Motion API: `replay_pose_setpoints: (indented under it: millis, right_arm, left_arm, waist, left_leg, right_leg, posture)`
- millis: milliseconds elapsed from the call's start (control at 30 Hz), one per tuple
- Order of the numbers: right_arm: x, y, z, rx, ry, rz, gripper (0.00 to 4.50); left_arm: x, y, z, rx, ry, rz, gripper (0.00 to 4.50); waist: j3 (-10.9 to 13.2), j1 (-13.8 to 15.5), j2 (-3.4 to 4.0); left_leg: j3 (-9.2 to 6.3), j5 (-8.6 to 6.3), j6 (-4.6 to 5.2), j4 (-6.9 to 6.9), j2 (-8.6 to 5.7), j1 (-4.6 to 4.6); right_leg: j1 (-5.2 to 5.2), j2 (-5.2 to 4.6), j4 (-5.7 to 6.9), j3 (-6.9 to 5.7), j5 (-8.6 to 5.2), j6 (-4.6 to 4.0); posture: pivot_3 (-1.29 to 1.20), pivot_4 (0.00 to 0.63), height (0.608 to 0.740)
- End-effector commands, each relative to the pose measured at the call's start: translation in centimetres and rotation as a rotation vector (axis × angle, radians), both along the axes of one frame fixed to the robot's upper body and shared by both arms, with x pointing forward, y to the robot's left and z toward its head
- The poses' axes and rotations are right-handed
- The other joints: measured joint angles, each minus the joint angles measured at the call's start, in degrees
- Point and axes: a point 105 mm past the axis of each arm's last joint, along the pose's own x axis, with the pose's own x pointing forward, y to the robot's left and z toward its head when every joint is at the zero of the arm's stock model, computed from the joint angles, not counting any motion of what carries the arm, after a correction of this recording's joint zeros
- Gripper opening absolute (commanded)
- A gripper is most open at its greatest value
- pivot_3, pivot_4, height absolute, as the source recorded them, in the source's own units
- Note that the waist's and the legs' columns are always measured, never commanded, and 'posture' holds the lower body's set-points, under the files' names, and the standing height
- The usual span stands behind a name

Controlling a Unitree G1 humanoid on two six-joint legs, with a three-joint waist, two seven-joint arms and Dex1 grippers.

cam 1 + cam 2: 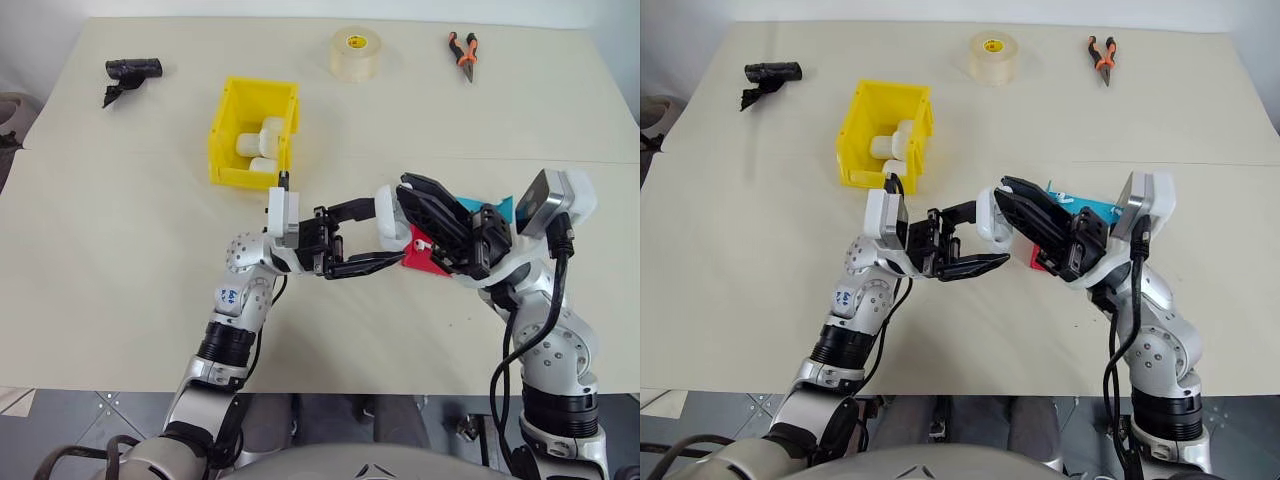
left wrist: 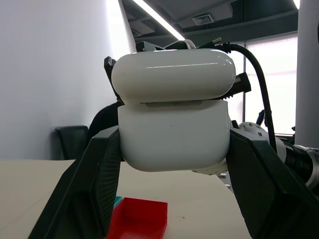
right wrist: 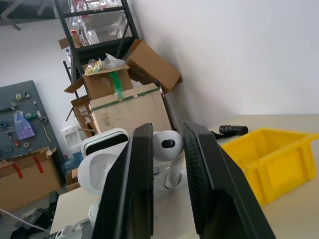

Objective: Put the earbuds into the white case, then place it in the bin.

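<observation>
My left gripper (image 1: 362, 238) is shut on the white case (image 1: 388, 215), holding it up above the table. In the left wrist view the case (image 2: 174, 119) sits between both black fingers (image 2: 94, 179). Its lid (image 3: 102, 142) stands flipped up in the right wrist view. My right gripper (image 1: 408, 190) is shut on one earbud (image 3: 167, 144), right at the case's open top; I cannot tell whether they touch. The yellow bin (image 1: 225, 135) stands farther back on the left, and its wall (image 3: 269, 159) also shows in the right wrist view.
Several white cases (image 1: 262, 140) lie in the bin. A red tray (image 1: 425, 258) and a blue tray (image 1: 492, 208) sit under my right arm. At the far edge are a tape roll (image 1: 356, 52), orange pliers (image 1: 463, 52) and a black object (image 1: 132, 72).
</observation>
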Motion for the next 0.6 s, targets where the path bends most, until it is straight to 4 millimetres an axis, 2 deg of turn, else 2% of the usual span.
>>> replay_pose_setpoints:
  millis: [33, 367, 600]
  right_arm:
    - [-0.22, 0.29, -1.00, -0.031, 0.023, 0.014, 0.52]
    - [-0.76, -0.28, -1.16, -0.068, 0.026, 0.020, 0.52]
    - [-0.50, 0.29, -1.33, -0.121, 0.051, 0.031, 0.52]
  left_arm:
    - [-0.27, 0.02, 2.26, -0.071, -0.080, 0.001, 2.77]
    - [0.09, 0.29, 2.36, -0.072, -0.088, 0.020, 2.77]
    - [-0.13, 0.24, 2.16, -0.066, -0.089, 0.009, 2.77]
  waist:
    - [0.00, 0.02, 0.00]
    - [0.00, 0.02, 0.00]
    - [0.00, -0.03, 0.00]
  left_leg:
    - [0.00, 0.00, 0.00, 0.00, 0.00, 0.00]
    - [0.00, 0.00, 0.00, 0.00, 0.00, 0.00]
    - [0.00, 0.00, 0.00, 0.00, 0.00, 0.00]
  right_leg:
    - [0.00, 0.00, 0.00, 0.00, 0.00, 0.00]
    - [0.00, 0.00, 0.00, 0.00, 0.00, 0.00]
    - [0.00, 0.00, 0.00, 0.00, 0.00, 0.00]
  posture:
    - [0.00, 0.150, 0.740]
    - [0.00, 0.150, 0.740]
    - [0.00, 0.150, 0.740]
